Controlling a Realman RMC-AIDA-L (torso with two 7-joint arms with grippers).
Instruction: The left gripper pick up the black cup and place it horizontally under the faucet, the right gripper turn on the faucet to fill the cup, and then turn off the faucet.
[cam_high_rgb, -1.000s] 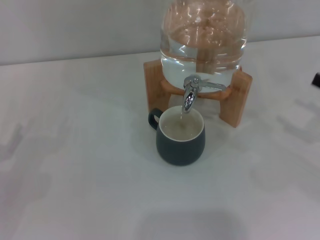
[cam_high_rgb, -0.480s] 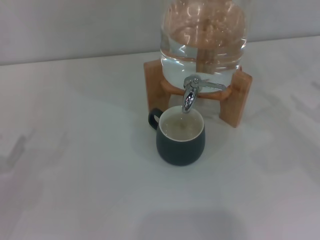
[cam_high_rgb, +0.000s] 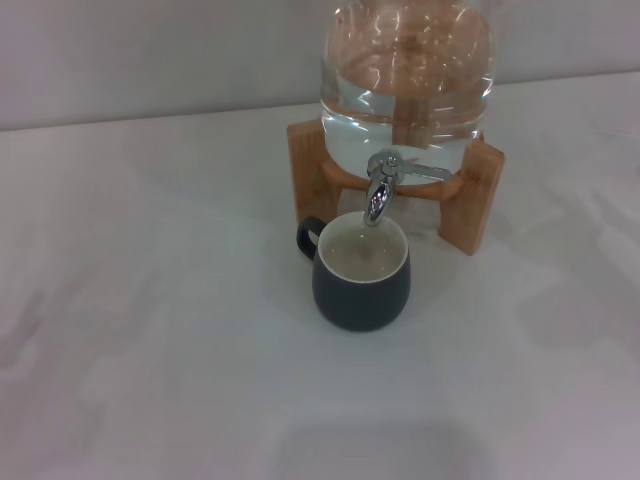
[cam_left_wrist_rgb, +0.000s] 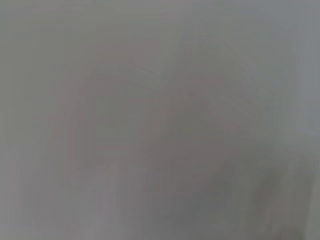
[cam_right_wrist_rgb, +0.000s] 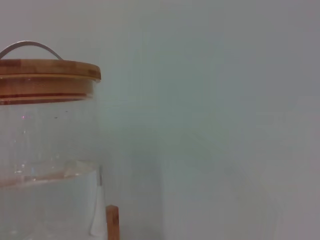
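Change: stream from faucet (cam_high_rgb: 378, 190) seen earlier is gone; I'm seeing none falling
Cup: black cup (cam_high_rgb: 361, 279) sitting upright beneath spout
Grippers: I'm seeing neither; both open

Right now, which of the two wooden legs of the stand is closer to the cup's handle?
The leg on the robot's left: the cup has its handle just in front of it. The other leg is beyond the faucet.

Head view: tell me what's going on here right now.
Nothing is being handled at this moment; neither gripper shows in any view. The black cup stands upright on the white table directly under the faucet of the glass water jar, which sits on a wooden stand. The cup holds liquid, and no stream is visible.
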